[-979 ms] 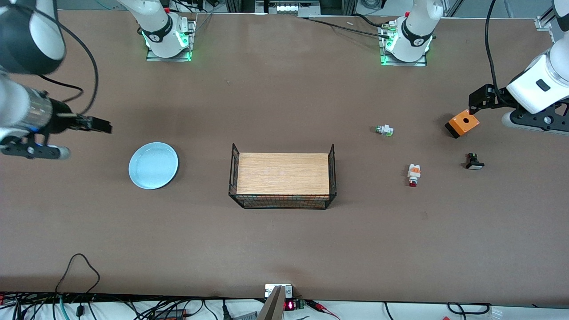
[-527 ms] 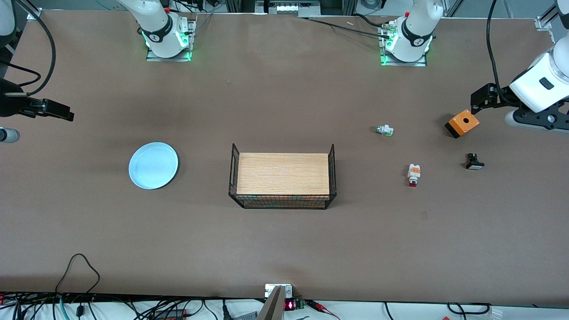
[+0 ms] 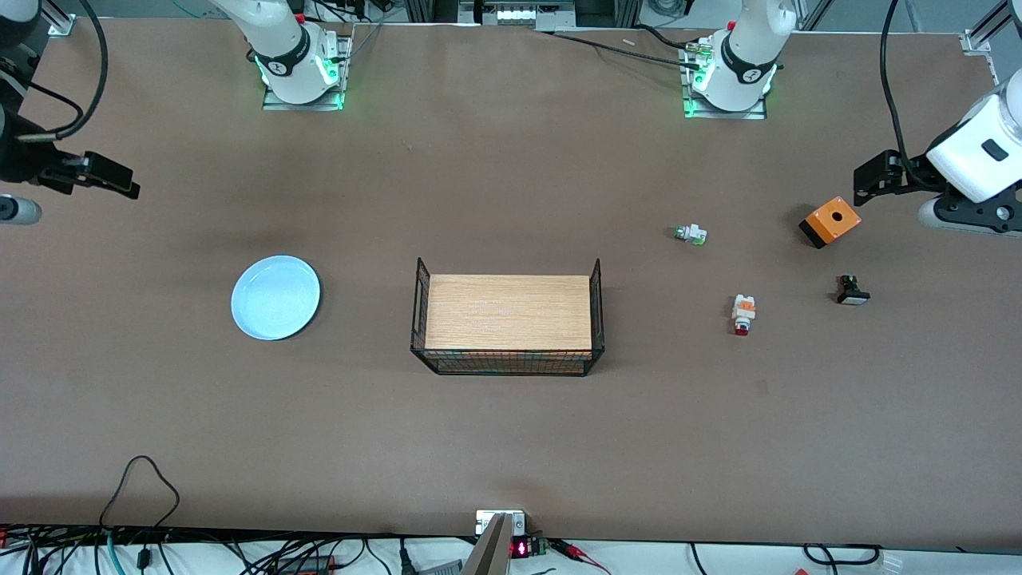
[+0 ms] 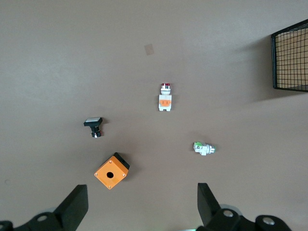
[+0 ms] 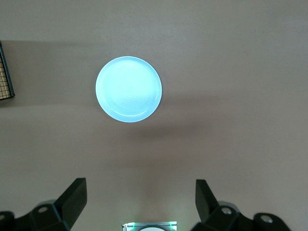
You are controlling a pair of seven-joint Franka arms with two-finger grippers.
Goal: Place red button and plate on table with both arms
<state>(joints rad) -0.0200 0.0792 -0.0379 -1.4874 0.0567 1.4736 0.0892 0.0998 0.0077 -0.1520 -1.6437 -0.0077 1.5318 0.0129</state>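
On the brown matte table [image 3: 511, 447], the round pale blue glossy plate [image 3: 275, 297] lies at nine o'clock of the wire rack [image 3: 508, 323], the small white red-tipped button [image 3: 743, 313] at three o'clock. Both the left gripper [image 4: 142, 204] and the right gripper [image 5: 139, 199] hang spread wide, holding nothing.

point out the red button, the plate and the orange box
red button [image 3: 743, 312], front view, on its white and orange body
plate [image 3: 275, 297], front view, on the middle of its pale blue face
orange box [image 3: 830, 221], front view, on its top face beside the hole
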